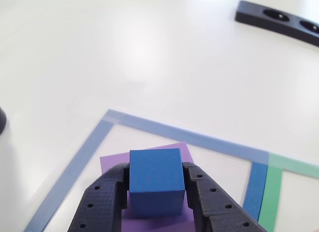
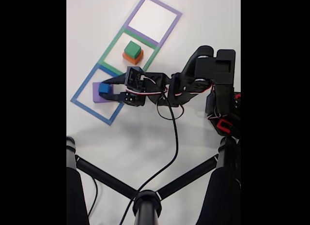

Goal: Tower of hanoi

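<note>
Blue cube sits on purple slab, gripper jaws closed on its left and right faces. Looks rigid, light, smooth; flat opposite sides suit the hold, mid-height best.

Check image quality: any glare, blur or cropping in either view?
Other view: soft glare washes out the table at the top; the blue cube in the end effector is sharp. Fixed view: black bars on both sides, even light, faint shadow under the arm.
</note>
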`<state>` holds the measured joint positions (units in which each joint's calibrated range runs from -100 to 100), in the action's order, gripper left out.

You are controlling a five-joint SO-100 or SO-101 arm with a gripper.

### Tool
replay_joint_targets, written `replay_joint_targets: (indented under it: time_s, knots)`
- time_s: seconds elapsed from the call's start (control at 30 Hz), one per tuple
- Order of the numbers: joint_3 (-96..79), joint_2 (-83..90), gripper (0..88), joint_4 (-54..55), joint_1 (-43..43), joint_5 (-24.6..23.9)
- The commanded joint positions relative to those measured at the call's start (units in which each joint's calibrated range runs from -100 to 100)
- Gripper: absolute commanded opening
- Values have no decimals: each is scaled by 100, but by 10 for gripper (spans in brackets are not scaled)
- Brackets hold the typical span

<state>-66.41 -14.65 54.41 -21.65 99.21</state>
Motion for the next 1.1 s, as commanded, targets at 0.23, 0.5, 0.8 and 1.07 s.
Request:
replay_joint_targets:
  time_s: [0.23, 0.5, 0.8, 1.07]
  knots:
    - [339, -170, 145, 390, -50, 79]
    - [330, -106, 164, 439, -4, 79]
    - [75, 1393, 137, -597, 27, 79]
    - [-234, 3636, 1, -3147, 278, 79]
